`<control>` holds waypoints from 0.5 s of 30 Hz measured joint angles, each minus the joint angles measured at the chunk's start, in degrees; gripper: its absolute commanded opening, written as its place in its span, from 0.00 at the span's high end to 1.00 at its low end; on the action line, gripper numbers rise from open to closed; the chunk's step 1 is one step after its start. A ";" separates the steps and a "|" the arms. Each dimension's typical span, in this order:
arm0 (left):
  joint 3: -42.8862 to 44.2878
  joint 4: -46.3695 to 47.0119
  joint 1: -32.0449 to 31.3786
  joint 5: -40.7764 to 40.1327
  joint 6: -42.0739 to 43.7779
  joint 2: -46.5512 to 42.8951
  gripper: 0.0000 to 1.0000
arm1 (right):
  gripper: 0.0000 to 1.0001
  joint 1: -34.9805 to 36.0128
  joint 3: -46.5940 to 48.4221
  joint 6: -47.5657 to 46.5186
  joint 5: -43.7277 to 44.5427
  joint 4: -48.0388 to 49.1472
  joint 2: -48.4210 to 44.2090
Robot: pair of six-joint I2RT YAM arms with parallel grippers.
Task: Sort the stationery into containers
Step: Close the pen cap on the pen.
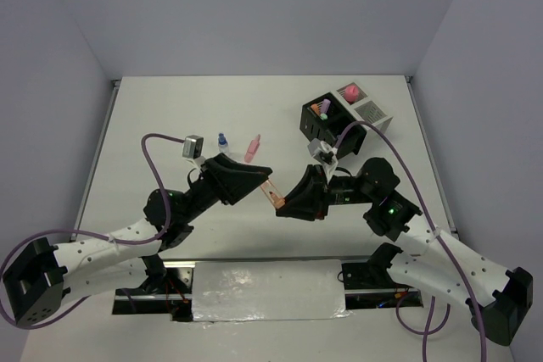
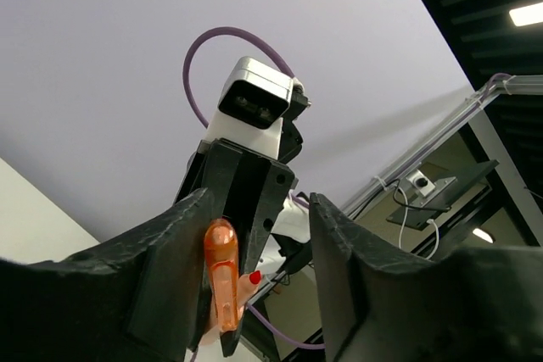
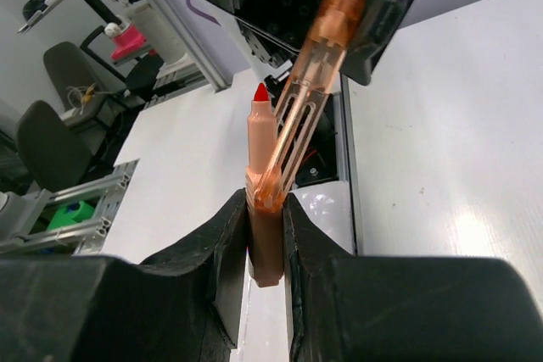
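Between my two hands, above the desk (image 1: pixel 170 108), the right hand (image 3: pixel 265 205) clamps a peach-orange red-tipped highlighter (image 3: pixel 261 137) while the half-spread left hand (image 2: pixel 254 209) brackets its tilted translucent orange cap (image 3: pixel 318 65) ungripped; I judge we're capping, so next: pinch the cap, seat it straight.

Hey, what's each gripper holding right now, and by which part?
The right gripper clamps the orange marker by its lower barrel, tip uncovered. The left gripper stands open around the tilted orange cap, not clamping it.

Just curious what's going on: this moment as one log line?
right tool: shut on orange marker | red tip: bare | orange cap: tilted beside it | left tool: open around cap
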 measured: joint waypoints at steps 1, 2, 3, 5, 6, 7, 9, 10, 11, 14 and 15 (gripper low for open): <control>0.20 -0.55 0.00 0.11 -0.02 -0.02 0.49 | 1.00 0.00 0.00 -0.13 0.28 -0.24 0.02; 0.42 -1.11 0.04 0.22 -0.09 -0.02 0.52 | 1.00 0.00 0.00 -0.31 0.66 -0.46 0.02; 0.61 -1.55 0.04 0.42 -0.13 -0.02 0.55 | 1.00 0.00 0.07 -0.46 1.05 -0.72 0.02; 0.66 -1.95 0.04 0.66 -0.15 -0.02 0.59 | 1.00 0.00 0.22 -0.81 1.84 -1.38 0.13; 0.68 -2.19 0.04 0.85 -0.17 -0.02 0.62 | 1.00 0.00 0.42 -0.96 2.10 -1.81 0.26; 0.68 -2.54 0.04 1.01 -0.11 -0.02 0.63 | 1.00 0.00 0.66 -0.98 2.40 -2.14 0.50; 0.68 -3.26 0.07 1.05 -0.04 -0.02 0.69 | 1.00 0.00 1.20 -0.96 2.58 -2.80 1.01; 0.72 -3.63 0.24 0.96 0.17 -0.02 0.71 | 1.00 0.00 1.40 -0.92 2.58 -3.19 1.11; 0.72 -4.04 0.44 0.85 0.31 -0.02 0.73 | 1.00 0.04 1.60 -0.90 2.56 -3.65 1.14; 0.79 -4.90 0.59 0.72 0.50 -0.11 0.82 | 1.00 0.04 2.12 -0.63 2.78 -5.03 1.11; 0.96 -5.35 0.61 0.61 0.79 -0.13 0.87 | 1.00 0.04 2.36 -0.42 2.86 -5.57 1.11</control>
